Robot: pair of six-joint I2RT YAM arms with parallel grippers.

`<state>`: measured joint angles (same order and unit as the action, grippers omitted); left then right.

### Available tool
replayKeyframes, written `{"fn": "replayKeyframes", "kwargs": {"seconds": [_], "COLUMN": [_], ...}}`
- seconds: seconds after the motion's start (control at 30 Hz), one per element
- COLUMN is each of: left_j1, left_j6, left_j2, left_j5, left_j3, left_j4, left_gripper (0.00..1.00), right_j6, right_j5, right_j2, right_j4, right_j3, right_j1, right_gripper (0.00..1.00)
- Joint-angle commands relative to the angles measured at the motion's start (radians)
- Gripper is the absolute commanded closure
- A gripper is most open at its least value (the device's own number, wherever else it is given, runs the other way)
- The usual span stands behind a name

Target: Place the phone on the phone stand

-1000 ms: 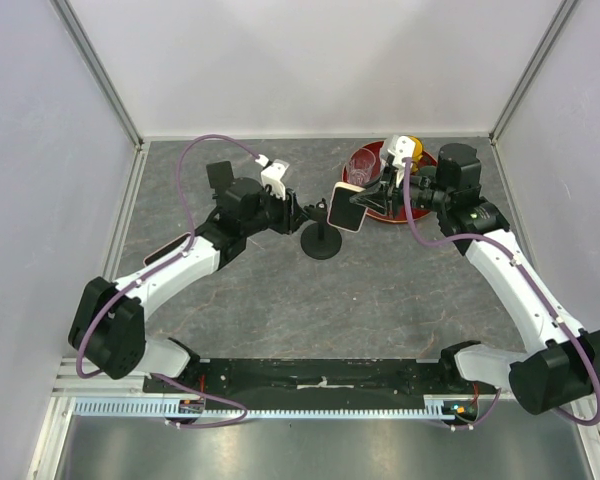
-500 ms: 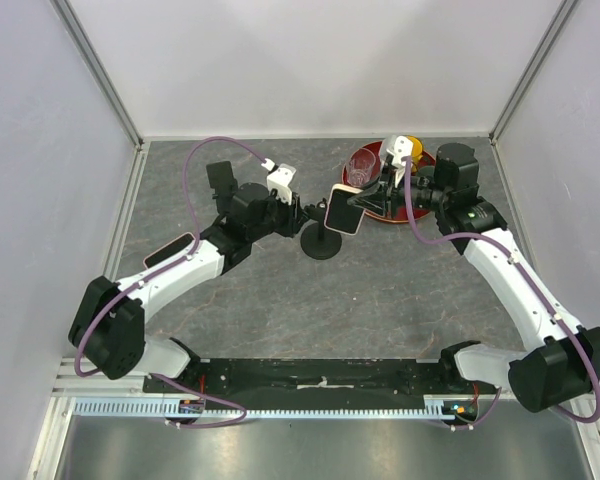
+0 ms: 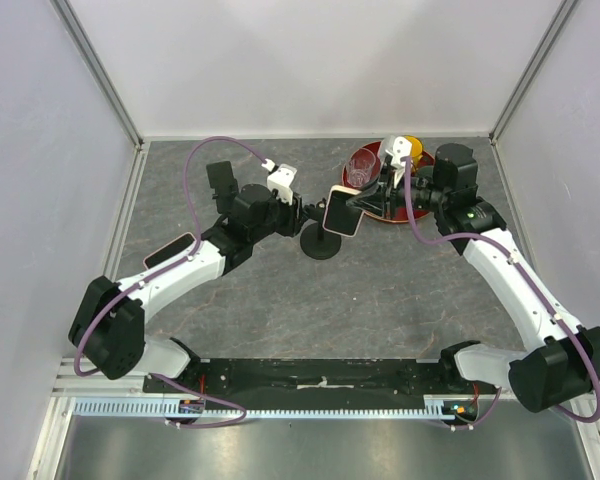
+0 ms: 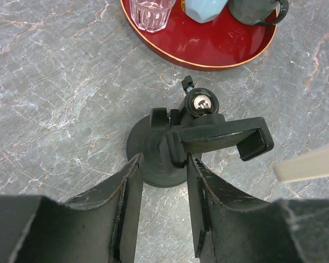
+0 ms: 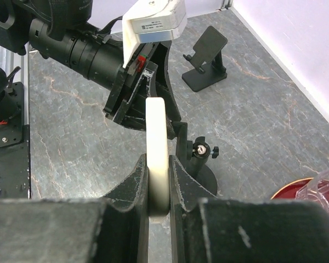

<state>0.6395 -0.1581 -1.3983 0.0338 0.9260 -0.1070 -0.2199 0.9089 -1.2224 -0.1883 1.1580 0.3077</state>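
I am partway through bringing the phone in. My right gripper (image 5: 158, 162) is shut tight on the phone (image 5: 157, 131), pinching its two flat faces so it stands edge-on. From overhead, it hangs in the air just at 1 o'clock of the phone stand (image 3: 322, 243).

My left gripper (image 4: 163, 159) sits at 9 o'clock of the stand, fingers partway open and straddling one end of the cradle (image 4: 219, 134). A gap shows beside one finger, so I judge it is steadying at most, not clamping.

Next I need to turn the phone's back flat to the cradle plate and seat it between the hooked ends. Only then should I let go. The red tray (image 4: 208, 49), at 12 o'clock of the stand from my left wrist, leaves little room.
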Motion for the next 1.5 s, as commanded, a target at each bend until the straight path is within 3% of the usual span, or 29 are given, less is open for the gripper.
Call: {"fn": "replayKeyframes", "kwargs": {"seconds": [0.0, 0.17, 0.33, 0.37, 0.73, 0.97, 1.1, 1.33, 1.47], "left_j1": [0.006, 0.011, 0.026, 0.026, 0.054, 0.058, 0.058, 0.029, -0.035], "left_j6": [0.042, 0.049, 0.091, 0.092, 0.130, 0.157, 0.227, 0.327, 0.339], "left_j2": [-0.014, -0.060, -0.062, -0.061, 0.004, 0.028, 0.030, 0.002, -0.001], "left_j5": [-0.032, -0.031, -0.063, -0.063, -0.101, -0.038, 0.058, 0.269, 0.417], "left_j3": [0.017, 0.074, 0.068, 0.071, 0.086, 0.099, 0.117, 0.154, 0.181], "left_j4": [-0.028, -0.005, 0.013, 0.018, 0.101, 0.173, 0.213, 0.280, 0.311], "left_gripper": [0.57, 0.85, 0.92, 0.98, 0.98, 0.98, 0.98, 0.98, 0.98], "right_j6": [-0.001, -0.019, -0.041, -0.048, -0.150, -0.167, -0.188, -0.095, -0.148], "right_j5": [0.035, 0.028, 0.022, 0.016, -0.007, 0.084, 0.119, 0.212, 0.202], "right_j2": [0.012, -0.003, -0.029, -0.035, -0.153, -0.180, -0.219, -0.244, -0.267], "right_j4": [0.076, 0.050, 0.047, 0.041, 0.013, 0.223, 0.257, 0.535, 0.495], "right_j3": [0.020, 0.031, 0.035, 0.037, 0.085, 0.006, 0.012, -0.075, -0.063], "right_j1": [0.014, 0.024, 0.042, 0.050, 0.179, 0.191, 0.191, 0.208, 0.225], "right_gripper": [1.00, 1.00, 1.00, 1.00, 1.00, 1.00, 1.00, 1.00, 1.00]}}
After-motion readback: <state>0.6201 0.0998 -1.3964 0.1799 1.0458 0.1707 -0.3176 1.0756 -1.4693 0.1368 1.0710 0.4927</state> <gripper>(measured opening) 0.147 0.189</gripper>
